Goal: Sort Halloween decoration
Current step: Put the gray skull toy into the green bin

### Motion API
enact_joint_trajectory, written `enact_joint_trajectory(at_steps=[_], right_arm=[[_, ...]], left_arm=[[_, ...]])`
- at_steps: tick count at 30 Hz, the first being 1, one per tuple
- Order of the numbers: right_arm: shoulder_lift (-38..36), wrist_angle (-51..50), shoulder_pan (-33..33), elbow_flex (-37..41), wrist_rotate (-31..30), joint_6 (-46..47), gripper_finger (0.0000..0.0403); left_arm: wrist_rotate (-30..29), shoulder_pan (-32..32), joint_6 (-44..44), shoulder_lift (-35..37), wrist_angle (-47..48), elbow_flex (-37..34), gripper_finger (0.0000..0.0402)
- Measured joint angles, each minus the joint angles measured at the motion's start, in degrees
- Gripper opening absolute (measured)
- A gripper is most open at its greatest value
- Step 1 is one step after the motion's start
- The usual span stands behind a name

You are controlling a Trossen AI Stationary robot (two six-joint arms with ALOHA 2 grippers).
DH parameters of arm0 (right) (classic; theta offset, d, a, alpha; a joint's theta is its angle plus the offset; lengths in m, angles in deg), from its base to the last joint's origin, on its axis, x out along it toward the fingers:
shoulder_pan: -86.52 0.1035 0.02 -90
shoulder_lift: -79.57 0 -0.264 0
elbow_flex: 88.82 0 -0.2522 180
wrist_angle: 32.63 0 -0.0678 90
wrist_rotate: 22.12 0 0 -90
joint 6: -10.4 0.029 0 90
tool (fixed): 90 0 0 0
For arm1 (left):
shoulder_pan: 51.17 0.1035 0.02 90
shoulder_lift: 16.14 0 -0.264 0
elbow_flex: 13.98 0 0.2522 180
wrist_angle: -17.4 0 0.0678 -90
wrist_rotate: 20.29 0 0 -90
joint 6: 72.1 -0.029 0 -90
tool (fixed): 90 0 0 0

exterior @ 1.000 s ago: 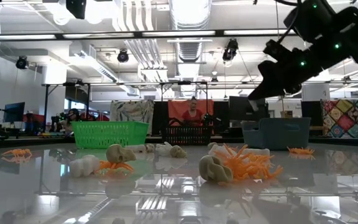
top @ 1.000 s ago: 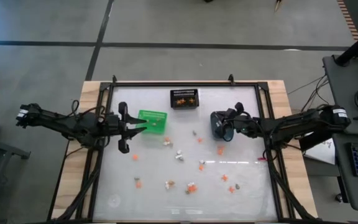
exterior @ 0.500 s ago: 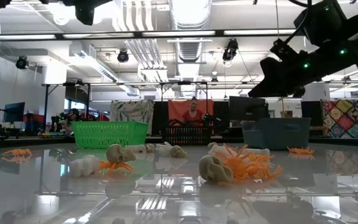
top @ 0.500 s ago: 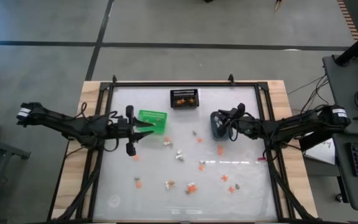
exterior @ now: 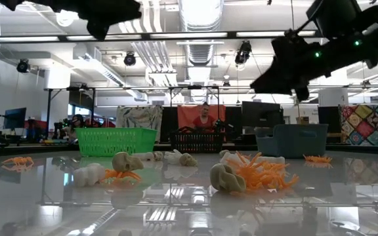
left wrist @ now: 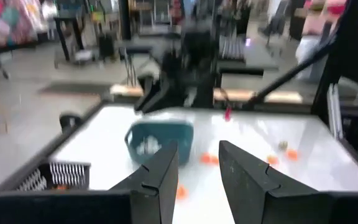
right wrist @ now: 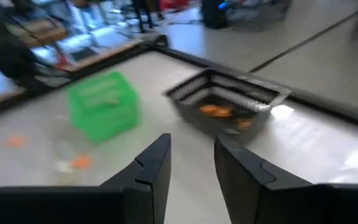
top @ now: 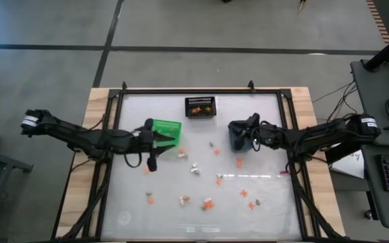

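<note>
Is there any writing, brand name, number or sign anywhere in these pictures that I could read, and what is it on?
None can be read.
The green bin, the black mesh bin and the blue-grey bin show no lettering.
The banners in the room behind the table are too blurred to read.

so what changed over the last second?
The left gripper shifted slightly toward the middle, beside the green bin, fingers parted with nothing between them. The right gripper shifted slightly above the blue-grey bin, and its fingers now stand apart, empty. The black mesh bin and the scattered trinkets lie as before.
</note>
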Motion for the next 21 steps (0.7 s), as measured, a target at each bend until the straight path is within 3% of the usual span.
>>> enact_joint_trajectory(at_steps=[8,14,21], right_arm=[[0.02,-20.07,1.13,-11.06,13.58,14.34,0.0099],[0.04,-40.3,5.54,-20.92,13.76,17.52,0.0099],[-0.08,-48.9,10.64,-25.51,13.78,17.15,0.01]], left_arm=[[0.02,0.0,4.16,-7.12,11.21,5.28,0.01],[2.76,0.18,-3.76,-15.6,11.12,8.1,0.01],[10.68,2.87,-12.77,-24.03,11.89,13.64,0.01]])
